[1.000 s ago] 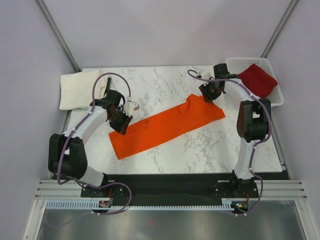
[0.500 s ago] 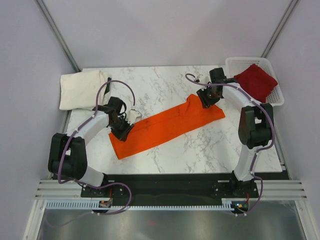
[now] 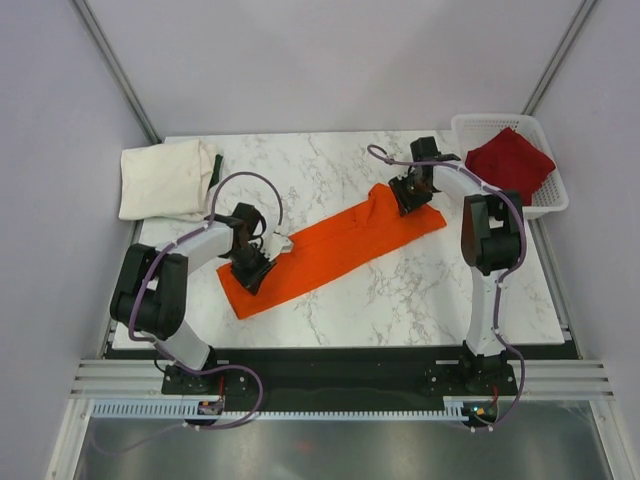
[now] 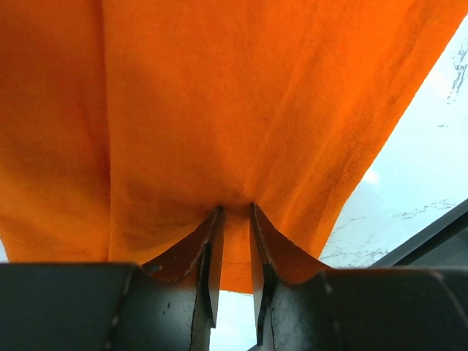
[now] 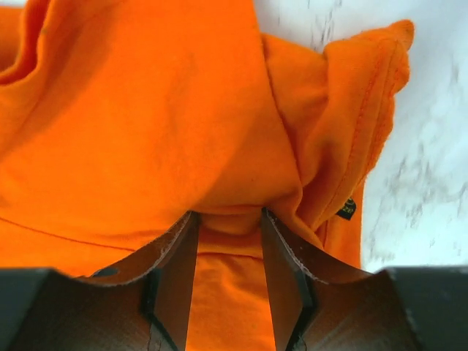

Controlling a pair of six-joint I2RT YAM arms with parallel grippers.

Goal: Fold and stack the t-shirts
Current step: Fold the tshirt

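Orange shirt [image 3: 335,245], a slanted strip on the marble table [image 3: 420,300], covers both claws' tips: left claw [image 4: 235,212] at 8 o'clock pinches its cloth, right claw [image 5: 228,216] at 2 is still part open on it; cream shirt [image 3: 165,180] at 10, red shirt [image 3: 510,160] in basket [image 3: 548,205], lilac-grey walls [image 3: 300,60].

Orange t-shirt [image 3: 335,245]: folded into a long narrow band, lying diagonally across the middle of the marble table [image 3: 330,165], its far-right end bunching upward. Dark red t-shirt [image 3: 510,160]: crumpled, sitting at the table's far right corner. Cream-white t-shirt [image 3: 165,180]: folded into a thick pad, resting at the table's far left corner.
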